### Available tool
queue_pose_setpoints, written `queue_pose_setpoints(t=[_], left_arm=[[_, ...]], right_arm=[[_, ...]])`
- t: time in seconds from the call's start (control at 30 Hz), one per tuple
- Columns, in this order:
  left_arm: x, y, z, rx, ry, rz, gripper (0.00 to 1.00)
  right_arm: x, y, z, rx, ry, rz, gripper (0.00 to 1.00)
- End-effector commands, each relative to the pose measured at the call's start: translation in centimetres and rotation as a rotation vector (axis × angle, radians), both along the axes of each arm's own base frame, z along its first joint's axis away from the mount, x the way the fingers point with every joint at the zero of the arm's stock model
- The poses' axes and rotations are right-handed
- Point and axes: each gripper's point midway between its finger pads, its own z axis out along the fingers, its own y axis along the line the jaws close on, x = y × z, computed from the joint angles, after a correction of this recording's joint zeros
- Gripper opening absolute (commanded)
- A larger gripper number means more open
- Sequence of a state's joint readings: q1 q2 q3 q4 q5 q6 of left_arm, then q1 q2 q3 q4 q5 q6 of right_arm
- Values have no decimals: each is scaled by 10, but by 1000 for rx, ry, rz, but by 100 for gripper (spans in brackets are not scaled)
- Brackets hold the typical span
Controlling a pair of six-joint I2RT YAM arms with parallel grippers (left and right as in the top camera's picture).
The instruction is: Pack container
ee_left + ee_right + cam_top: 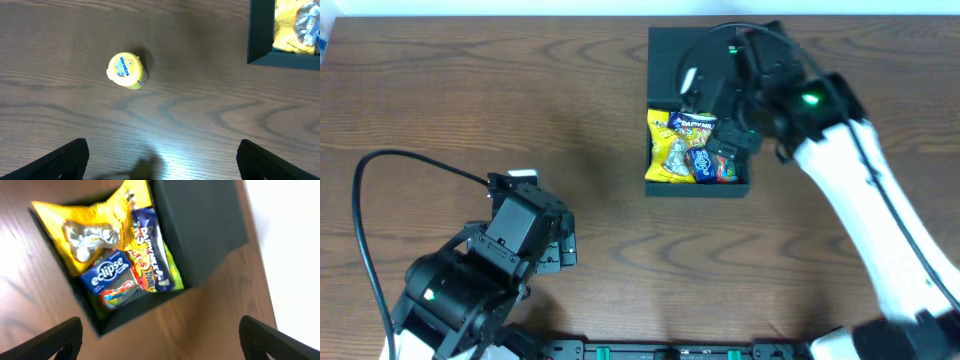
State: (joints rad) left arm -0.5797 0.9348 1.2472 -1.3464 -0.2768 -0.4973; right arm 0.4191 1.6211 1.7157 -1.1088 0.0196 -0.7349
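The dark container [698,189] stands open at the back right of the table, with its flap lid [668,60] laid back. Inside lie a yellow packet [667,150], a blue Eclipse pack [701,162] and a dark blue snack packet [692,123]. My right gripper [732,120] hovers over the container's right side, open and empty. In the right wrist view the container [100,325] and its lid [200,225] lie ahead of the open fingers [160,345]. My left gripper [563,246] is open and empty at the front left.
A yellow Mentos tub [127,71] stands on the wood table ahead of the left gripper [162,165]; the overhead view does not show it. The container's corner [260,35] shows at the top right of the left wrist view. A black cable [360,230] loops by the left arm.
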Motion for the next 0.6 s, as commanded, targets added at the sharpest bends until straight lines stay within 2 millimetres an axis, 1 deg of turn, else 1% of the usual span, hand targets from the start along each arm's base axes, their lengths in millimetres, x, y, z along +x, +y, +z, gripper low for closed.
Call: queue_pose_setpoints(t=[0.0,0.07,0.2,0.27,0.37,0.57], left_arm=[[1,3,1,16,-7,6,95],[1,3,1,16,-7,6,95],[1,3,1,16,-7,6,95],[0,4,1,18,-7,6,95],[0,15,2,112,-9,-33,95],[-2,14,0,113,2,-40,95]], right_arm=[[-11,-11,29,162,2,-198,99],[-20,-18,38,191,2,-242,99],[-31,-23,45,191,3,-245,99],[-33,-24,45,191,4,-245,99],[-33,-24,45,190,5,-245,99],[-33,-24,45,190,5,-245,99]])
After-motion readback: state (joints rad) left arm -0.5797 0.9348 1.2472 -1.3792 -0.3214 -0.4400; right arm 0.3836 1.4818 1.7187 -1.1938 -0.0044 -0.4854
